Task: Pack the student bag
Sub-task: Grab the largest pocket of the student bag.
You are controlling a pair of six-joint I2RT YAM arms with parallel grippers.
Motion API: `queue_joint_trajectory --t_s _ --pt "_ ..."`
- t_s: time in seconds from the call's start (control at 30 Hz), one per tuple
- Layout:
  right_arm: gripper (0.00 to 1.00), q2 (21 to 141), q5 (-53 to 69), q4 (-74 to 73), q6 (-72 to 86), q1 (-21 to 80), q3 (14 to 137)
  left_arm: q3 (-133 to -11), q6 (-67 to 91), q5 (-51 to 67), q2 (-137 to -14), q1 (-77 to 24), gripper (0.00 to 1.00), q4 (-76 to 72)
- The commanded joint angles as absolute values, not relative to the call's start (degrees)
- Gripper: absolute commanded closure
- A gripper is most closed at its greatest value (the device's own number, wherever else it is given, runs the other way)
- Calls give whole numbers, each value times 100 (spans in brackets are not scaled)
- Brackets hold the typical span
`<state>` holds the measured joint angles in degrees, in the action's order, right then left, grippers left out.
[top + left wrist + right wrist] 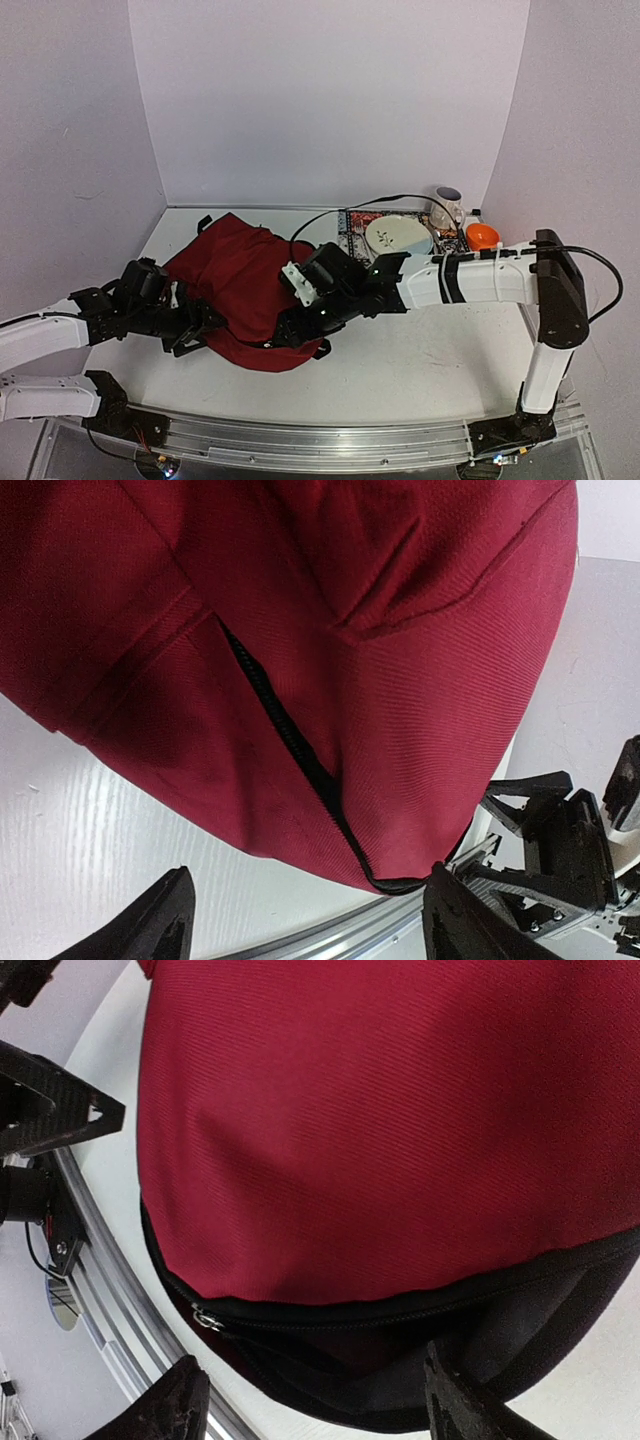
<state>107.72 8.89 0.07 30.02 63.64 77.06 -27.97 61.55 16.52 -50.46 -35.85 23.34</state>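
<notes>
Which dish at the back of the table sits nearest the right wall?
The orange bowl, at the end of the row; the white plate and the mug both sit to its left.

The top external camera sits above and behind the arm bases [510,432], looking down and forward across the white table [420,360] to the back wall [330,100] — a wide, distant view. Each wrist camera is pressed close to the student bag [240,280], looking past its own dark fingertips [165,925] at red fabric — all three views share the bag's near end, the wrists from opposite sides.
</notes>
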Motion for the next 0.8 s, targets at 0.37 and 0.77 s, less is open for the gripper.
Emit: queue_joint_trajectory --t_s 0.37,0.77 --pt "38 11402 1756 345 2409 6361 7913 -2671 6534 1533 -5577 -4119 28 1194" --pt "59 11565 2266 317 2204 6503 8237 -2587 6581 1495 -6018 -4370 32 767"
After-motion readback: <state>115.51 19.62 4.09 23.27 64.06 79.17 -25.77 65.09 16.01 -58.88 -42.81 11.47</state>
